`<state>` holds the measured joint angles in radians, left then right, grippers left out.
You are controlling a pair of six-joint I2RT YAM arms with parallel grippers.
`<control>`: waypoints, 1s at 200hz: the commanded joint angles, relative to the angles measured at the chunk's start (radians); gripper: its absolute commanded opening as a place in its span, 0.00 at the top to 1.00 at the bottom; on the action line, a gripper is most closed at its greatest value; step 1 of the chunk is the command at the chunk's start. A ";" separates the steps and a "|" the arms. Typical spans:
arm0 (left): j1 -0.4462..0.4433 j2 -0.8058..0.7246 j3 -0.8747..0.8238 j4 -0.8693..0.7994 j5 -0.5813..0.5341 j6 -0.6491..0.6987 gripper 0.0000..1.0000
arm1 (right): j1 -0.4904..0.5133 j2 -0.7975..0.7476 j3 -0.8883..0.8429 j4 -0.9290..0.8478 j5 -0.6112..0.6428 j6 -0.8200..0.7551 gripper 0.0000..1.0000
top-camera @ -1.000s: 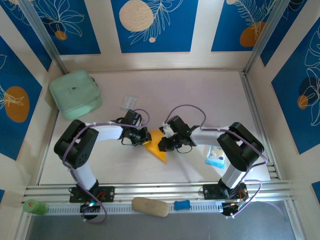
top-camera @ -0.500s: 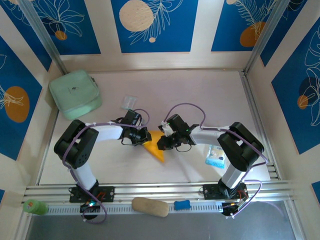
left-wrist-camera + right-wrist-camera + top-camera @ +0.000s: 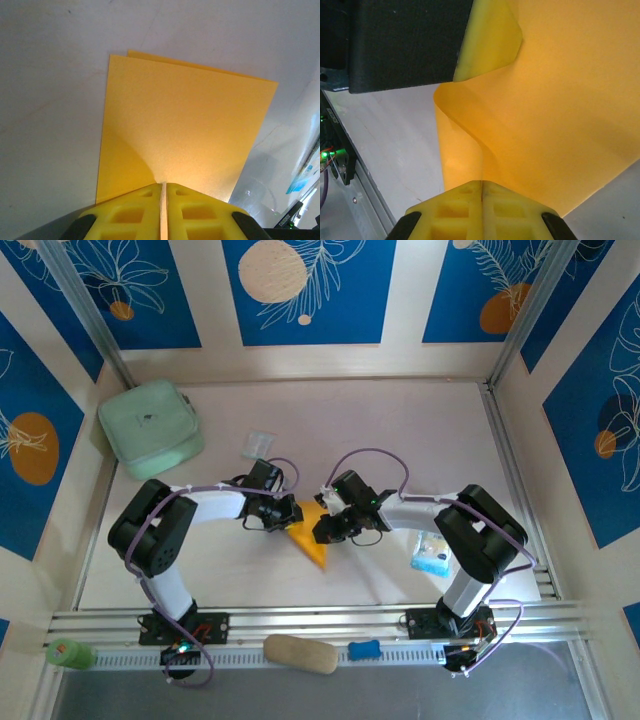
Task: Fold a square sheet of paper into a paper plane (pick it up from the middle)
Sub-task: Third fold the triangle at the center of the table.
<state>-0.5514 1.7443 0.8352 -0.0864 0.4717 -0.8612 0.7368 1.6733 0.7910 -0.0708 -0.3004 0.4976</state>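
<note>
While your left gripper (image 3: 290, 517) pinches the folded square sheet of paper (image 3: 315, 545) from the left, your right gripper (image 3: 322, 531) clamps it from the right, over the middle of the table (image 3: 400, 440).

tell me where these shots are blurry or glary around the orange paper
Left wrist: the square sheet of paper shows sharp grain, with a bright glow by the soft-focus fingers. Right wrist: paper close and soft, darker along its curl. Top external: even light, faint arm shadows on the table.
</note>
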 commanded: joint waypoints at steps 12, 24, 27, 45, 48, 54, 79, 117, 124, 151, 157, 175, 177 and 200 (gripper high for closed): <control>0.005 0.001 0.015 -0.026 0.003 0.016 0.90 | 0.007 0.018 0.010 -0.032 0.005 -0.008 0.96; 0.005 0.000 0.015 -0.026 0.004 0.015 0.90 | 0.007 0.025 0.011 -0.027 0.006 -0.004 0.96; 0.005 0.000 0.015 -0.026 0.003 0.016 0.90 | 0.008 0.028 0.012 -0.025 0.005 -0.003 0.96; 0.005 -0.004 0.013 -0.027 0.001 0.016 0.90 | 0.010 0.036 0.012 -0.024 -0.002 0.001 0.96; 0.005 -0.005 0.013 -0.028 0.000 0.016 0.90 | 0.010 0.038 0.012 -0.022 -0.002 0.001 0.96; 0.005 -0.004 0.013 -0.028 -0.001 0.016 0.90 | 0.012 0.039 0.010 -0.020 0.002 0.002 0.96; 0.006 -0.006 0.012 -0.028 -0.002 0.016 0.90 | 0.011 0.051 0.007 -0.015 0.009 0.009 0.96; 0.005 -0.008 0.012 -0.030 -0.004 0.015 0.90 | 0.011 0.066 0.001 -0.012 0.028 0.013 0.96; 0.005 -0.008 0.012 -0.030 -0.005 0.016 0.90 | 0.012 0.067 -0.001 -0.017 0.034 0.013 0.96; 0.006 -0.008 0.012 -0.031 -0.007 0.014 0.90 | 0.011 0.064 -0.007 -0.023 0.053 0.010 0.96; 0.006 -0.008 0.011 -0.031 -0.007 0.014 0.90 | 0.010 0.063 -0.008 -0.023 0.055 0.010 0.97; 0.005 -0.011 0.010 -0.032 -0.010 0.014 0.90 | 0.011 0.069 -0.009 -0.020 0.053 0.011 0.96; 0.005 -0.011 0.010 -0.031 -0.010 0.014 0.90 | 0.010 0.070 -0.008 -0.020 0.053 0.011 0.96; 0.005 -0.026 0.007 -0.031 -0.021 0.014 0.90 | 0.010 0.070 -0.014 -0.018 0.056 0.002 0.96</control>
<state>-0.5514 1.7439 0.8352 -0.0872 0.4709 -0.8616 0.7406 1.7256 0.7910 -0.0715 -0.2764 0.5026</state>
